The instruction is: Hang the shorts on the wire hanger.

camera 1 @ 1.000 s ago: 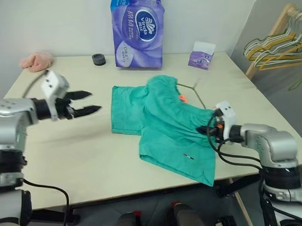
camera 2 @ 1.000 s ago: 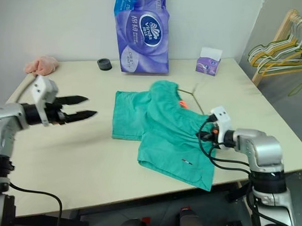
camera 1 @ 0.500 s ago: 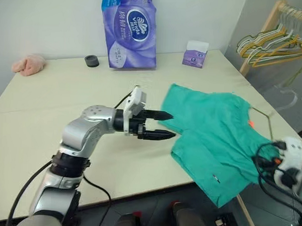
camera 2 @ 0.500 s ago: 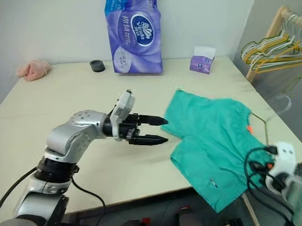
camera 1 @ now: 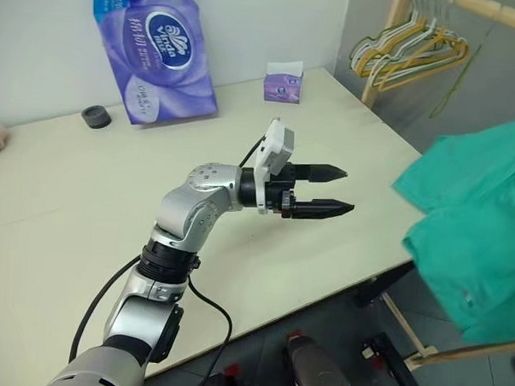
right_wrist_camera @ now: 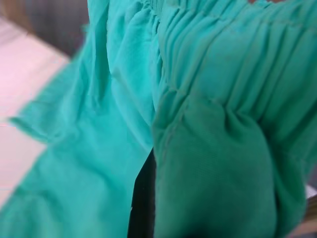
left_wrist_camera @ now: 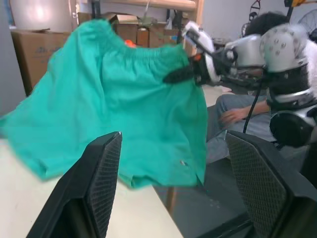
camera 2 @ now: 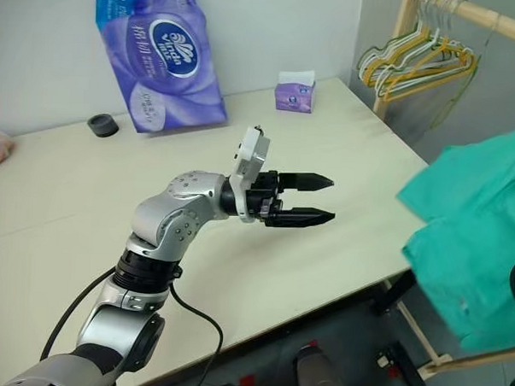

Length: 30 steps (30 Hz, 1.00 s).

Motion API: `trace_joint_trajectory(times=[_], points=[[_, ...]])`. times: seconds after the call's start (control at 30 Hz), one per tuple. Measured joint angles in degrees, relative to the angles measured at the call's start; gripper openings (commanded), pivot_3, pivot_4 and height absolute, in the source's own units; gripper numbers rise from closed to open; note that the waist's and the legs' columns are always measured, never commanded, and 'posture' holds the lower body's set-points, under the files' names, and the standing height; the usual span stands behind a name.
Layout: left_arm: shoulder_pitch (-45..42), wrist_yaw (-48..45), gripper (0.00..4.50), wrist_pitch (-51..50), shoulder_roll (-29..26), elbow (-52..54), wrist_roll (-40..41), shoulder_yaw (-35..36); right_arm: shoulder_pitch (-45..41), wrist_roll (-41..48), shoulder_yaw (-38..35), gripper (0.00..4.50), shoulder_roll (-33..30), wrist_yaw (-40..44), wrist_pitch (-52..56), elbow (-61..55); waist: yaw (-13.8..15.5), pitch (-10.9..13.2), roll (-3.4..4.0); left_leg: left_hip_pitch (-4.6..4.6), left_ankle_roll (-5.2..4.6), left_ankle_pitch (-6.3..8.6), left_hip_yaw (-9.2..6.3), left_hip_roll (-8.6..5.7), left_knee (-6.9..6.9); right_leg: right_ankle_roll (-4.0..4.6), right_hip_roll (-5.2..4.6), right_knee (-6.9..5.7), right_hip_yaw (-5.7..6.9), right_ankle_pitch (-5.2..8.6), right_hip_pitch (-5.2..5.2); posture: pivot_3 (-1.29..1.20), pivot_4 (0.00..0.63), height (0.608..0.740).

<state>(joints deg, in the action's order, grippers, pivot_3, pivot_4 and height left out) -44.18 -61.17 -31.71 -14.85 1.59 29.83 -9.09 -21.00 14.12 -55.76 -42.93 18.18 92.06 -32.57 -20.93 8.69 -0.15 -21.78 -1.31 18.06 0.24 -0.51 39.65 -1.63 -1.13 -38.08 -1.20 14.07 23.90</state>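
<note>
The teal-green shorts (camera 1: 478,228) hang in the air past the table's right edge, clear of the tabletop (camera 1: 68,227). In the left wrist view my right gripper (left_wrist_camera: 171,77) is shut on their gathered waistband, and the orange tag (left_wrist_camera: 130,43) shows near the top. In the right wrist view, waistband folds (right_wrist_camera: 218,94) sit close in front. My left gripper (camera 1: 336,190) is open over the table, held level and pointing at the shorts, a short way from them, with nothing between its fingers. The wire hanger is hidden.
A purple tissue pack (camera 1: 152,52), a small purple tissue box (camera 1: 284,81) and a black roll (camera 1: 96,116) stand at the table's back. A wooden rack (camera 1: 392,36) holding several hangers is at the far right. A seated person (left_wrist_camera: 237,114) is behind the shorts.
The view has swung right. My right gripper carried the shorts off the table, up and to the right. My left gripper stayed open and followed them rightwards across the table.
</note>
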Motion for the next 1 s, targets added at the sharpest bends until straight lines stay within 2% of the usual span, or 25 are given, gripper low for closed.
trace_joint_trajectory(times=[0.2,0.43,0.7,0.83,1.0], points=[[-0.7,3.2,3.5,1.8,0.4,0.2,-2.8,-0.4,-12.0,-2.5,5.3,0.0,-5.4,-3.9,0.0,15.0,-1.2,0.9,0.0,0.13,-0.06,0.03,0.14,-0.04,-0.02,0.03,-0.05,0.12,-0.13,-0.04,-0.15,-0.47,0.197,0.74],[-2.4,3.4,3.5,3.9,0.5,0.3,-5.0,-1.3,-20.7,-4.7,7.5,0.0,-6.4,-7.1,-0.2,27.2,-1.2,1.2,0.03,0.14,-0.06,0.03,0.23,-0.04,-0.02,-0.11,-0.06,0.12,-0.21,-0.03,-0.15,-0.47,0.195,0.74],[-9.7,3.1,3.5,5.7,4.4,-3.3,-5.1,-1.8,-21.8,-4.4,7.5,0.0,-5.3,-8.2,0.0,31.4,-1.1,1.3,0.02,0.21,-0.05,0.04,0.53,-0.09,-0.04,-0.48,-0.09,0.21,-0.57,-0.05,-0.15,-0.46,0.185,0.74],[-12.4,2.8,3.5,6.0,6.2,-7.7,-5.1,-1.8,-18.8,-3.8,5.4,0.0,-2.0,-9.6,-0.1,30.2,-1.1,1.3,0.01,0.27,-0.05,0.04,0.69,-0.11,-0.06,-0.6,-0.09,0.2,-0.74,-0.06,-0.14,-0.46,0.18,0.74],[-19.4,1.6,3.5,5.8,9.0,-13.1,-4.4,-1.7,-18.7,-2.6,4.5,0.0,-0.7,-11.2,0.0,28.3,-1.1,1.3,0.0,0.32,-0.05,0.05,0.86,-0.14,-0.15,-0.76,-0.09,0.35,-0.93,-0.11,-0.14,-0.46,0.175,0.74]])
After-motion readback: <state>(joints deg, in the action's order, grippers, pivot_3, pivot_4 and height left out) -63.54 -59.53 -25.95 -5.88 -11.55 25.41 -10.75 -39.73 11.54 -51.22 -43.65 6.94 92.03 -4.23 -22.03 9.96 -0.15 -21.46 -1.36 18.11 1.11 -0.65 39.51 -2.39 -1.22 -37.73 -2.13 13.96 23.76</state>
